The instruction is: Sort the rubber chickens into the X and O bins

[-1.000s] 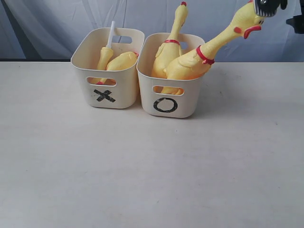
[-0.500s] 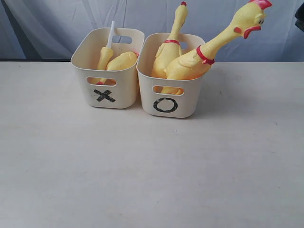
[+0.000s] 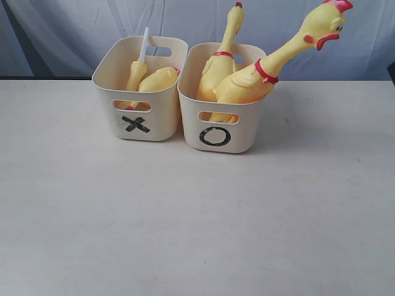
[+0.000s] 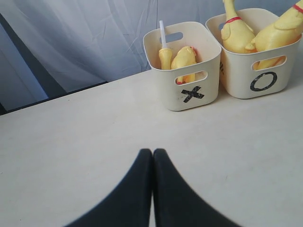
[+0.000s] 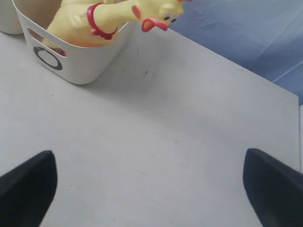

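Two cream-white rounded plastic tubs with slot handles sit just beside each other at the far middle of the pale tabletop: the tub with the black X on the left, the tub with the black O on the right. All four yellow rubber chickens are inside the tubs, none out on the tabletop. In the X one there's a headless chicken with a white stick poking up out of its neck. Right next to it on the right is a second headless chicken with a bit of red at its top end. The O one holds an upright chicken with a red collar, its long neck going straight up and a dab of red comb on top. There's also a leaning chicken whose neck slants out over the right rim, so its head with red comb and red wattle hangs well past the tub. Left claw: black fingers pressed flat together, totally closed, nothing in it, above bare tabletop with the X tub a ways beyond. Right claw: fingers spread wide apart, empty, touching nothing, over bare tabletop with the O tub and the leaning chicken's head beyond it. Wrinkly pale blue-white cloth hangs behind it all.
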Robot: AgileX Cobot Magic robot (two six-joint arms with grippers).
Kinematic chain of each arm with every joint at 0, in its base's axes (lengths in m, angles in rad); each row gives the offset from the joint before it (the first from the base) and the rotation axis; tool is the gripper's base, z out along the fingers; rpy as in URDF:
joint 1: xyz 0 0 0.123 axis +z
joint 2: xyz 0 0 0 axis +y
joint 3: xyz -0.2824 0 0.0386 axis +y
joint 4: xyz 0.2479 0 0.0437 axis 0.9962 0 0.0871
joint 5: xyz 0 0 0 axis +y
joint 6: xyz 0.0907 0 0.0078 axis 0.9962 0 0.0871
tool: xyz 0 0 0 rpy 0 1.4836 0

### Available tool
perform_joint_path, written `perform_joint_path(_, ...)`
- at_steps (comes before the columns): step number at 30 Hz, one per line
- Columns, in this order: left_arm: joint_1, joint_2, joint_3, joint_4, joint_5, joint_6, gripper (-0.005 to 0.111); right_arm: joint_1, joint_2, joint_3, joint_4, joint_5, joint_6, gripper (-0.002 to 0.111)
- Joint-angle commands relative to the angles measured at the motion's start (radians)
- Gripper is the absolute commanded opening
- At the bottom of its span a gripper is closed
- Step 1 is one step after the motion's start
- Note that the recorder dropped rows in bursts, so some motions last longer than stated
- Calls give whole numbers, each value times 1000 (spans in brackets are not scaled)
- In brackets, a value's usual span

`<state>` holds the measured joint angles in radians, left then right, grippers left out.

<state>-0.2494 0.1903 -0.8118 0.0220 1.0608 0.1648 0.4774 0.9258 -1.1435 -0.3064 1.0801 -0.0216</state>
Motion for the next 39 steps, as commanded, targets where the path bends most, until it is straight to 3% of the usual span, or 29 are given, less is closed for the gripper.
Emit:
perform_joint_path(1, -4, -4, 6, 2, -7, 1, 0, 1, -151, 193, 57, -182, 44, 103)
perform_joint_path(4, -4, -4, 6, 2, -7, 1, 0, 1, -292, 348, 99, -285, 45, 103)
perform_joint_path(10, -4, -4, 6, 2, -7, 1, 0, 1, -473, 491, 319, -281, 48, 103)
perform_joint_path(30, -4, -4, 6, 2, -7, 1, 0, 1, -491, 530, 385, -376, 48, 100)
perform_joint_path(34, -4, -4, 6, 2, -7, 1, 0, 1, -491, 530, 388, -391, 48, 78)
perform_joint_path(36, -1, -4, 6, 2, -7, 1, 0, 1, -491, 530, 388, -404, 48, 53)
perform_joint_path(39, 1, -4, 6, 2, -7, 1, 0, 1, -491, 530, 388, -433, 48, 6)
